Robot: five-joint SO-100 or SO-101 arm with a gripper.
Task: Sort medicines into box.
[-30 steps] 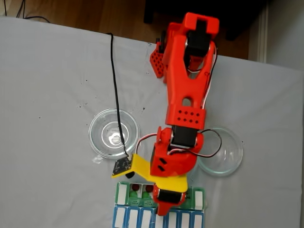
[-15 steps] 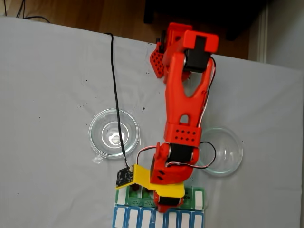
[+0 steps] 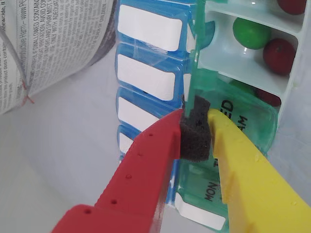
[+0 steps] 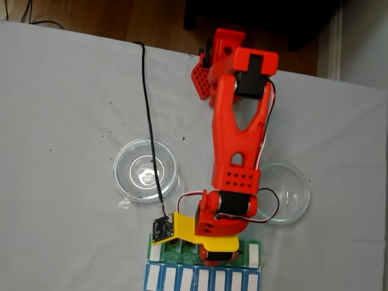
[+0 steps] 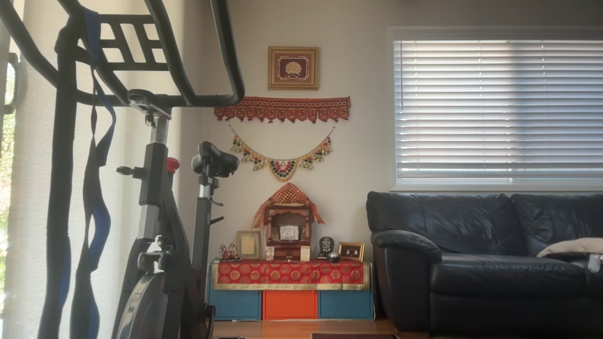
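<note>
Over box, claw closed.

Box mostly under arm, blue row cropped below

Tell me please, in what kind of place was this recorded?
Most likely a living room at home. The other view shows a dark sofa, an exercise bike and a small shrine against the wall, beside a window with blinds. The arm works on a table under grey cloth.
</note>
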